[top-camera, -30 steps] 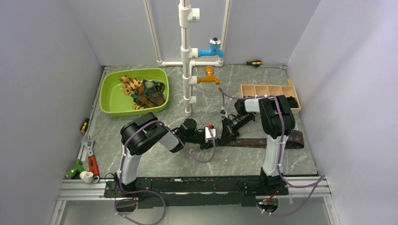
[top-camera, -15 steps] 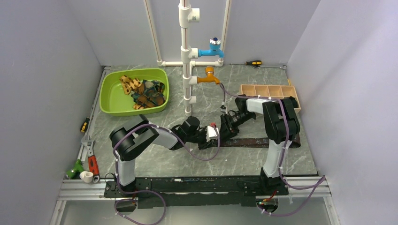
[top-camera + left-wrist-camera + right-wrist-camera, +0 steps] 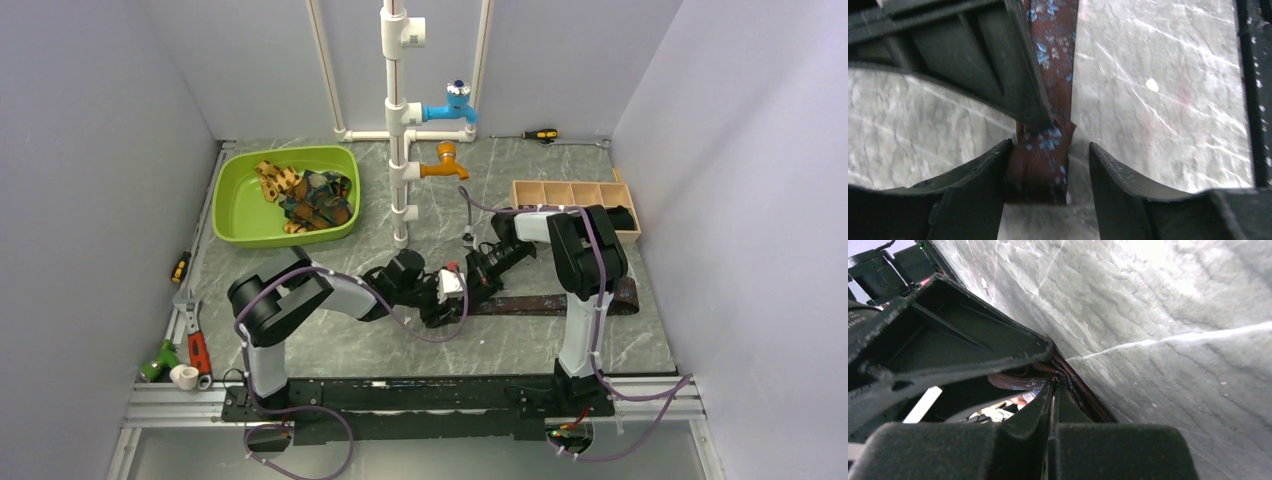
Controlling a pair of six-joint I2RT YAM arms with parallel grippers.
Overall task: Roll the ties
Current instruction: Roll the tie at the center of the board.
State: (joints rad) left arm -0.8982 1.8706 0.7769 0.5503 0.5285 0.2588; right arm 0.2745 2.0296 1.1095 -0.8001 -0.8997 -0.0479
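Observation:
A dark brown tie with pale blue speckles (image 3: 560, 303) lies flat on the table, running right from both grippers. Its near end is folded over (image 3: 1040, 157). My left gripper (image 3: 1048, 172) is open and its fingers straddle that folded end; the left finger touches it. It also shows in the top view (image 3: 447, 296). My right gripper (image 3: 478, 278) is shut, its tips pinching the tie at the fold (image 3: 1055, 385). Its fingers (image 3: 998, 65) reach in from the upper left in the left wrist view. More ties (image 3: 310, 195) are heaped in a green basin (image 3: 240, 215).
A white pipe stand with a blue tap and an orange tap (image 3: 400, 150) rises behind the grippers. A wooden divided box (image 3: 560, 193) stands at the right. Hand tools (image 3: 190, 335) lie along the left edge, and a screwdriver (image 3: 540, 134) lies at the back.
The left arm's elbow has swung left and lower while its gripper stayed at the tie's end. The right gripper has hardly moved. The tie's right end has drawn in a little.

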